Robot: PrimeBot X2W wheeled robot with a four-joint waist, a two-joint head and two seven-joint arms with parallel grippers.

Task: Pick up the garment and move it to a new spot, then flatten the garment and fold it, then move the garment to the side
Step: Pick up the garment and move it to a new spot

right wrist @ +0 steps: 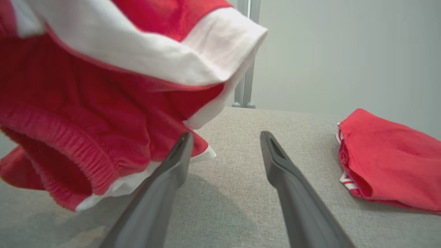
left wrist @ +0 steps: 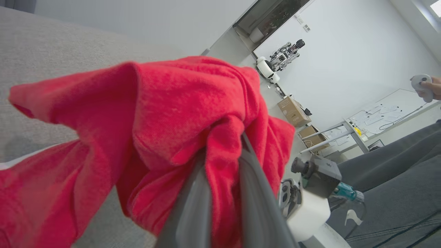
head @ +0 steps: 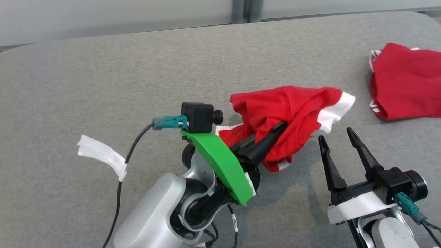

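1. Judged step: the pick-up and move. The left fingers [head: 265, 139] are nearly closed, pinching a bunch of the red-and-white garment [head: 293, 106], which hangs crumpled just above the grey surface [head: 103, 86], right of centre.
2. The right fingers [head: 330, 165], at 5 o'clock, stand wide apart and hold nothing, just beside the hem.
3. Next: carry it toward bare surface at 9 o'clock, then lower and spread it.
4. Containers: none in play. A second red garment [head: 406, 82] lies folded at 2 o'clock.

Pretty sure this is a robotics lab: bare white walls, another robot [left wrist: 280, 58] parked against the far wall, cardboard boxes [left wrist: 293, 111] sitting on the floor, a work table [left wrist: 348, 125] covered in papers, and someone's hand [left wrist: 434, 84] holding a white controller [left wrist: 421, 85] off to the side.
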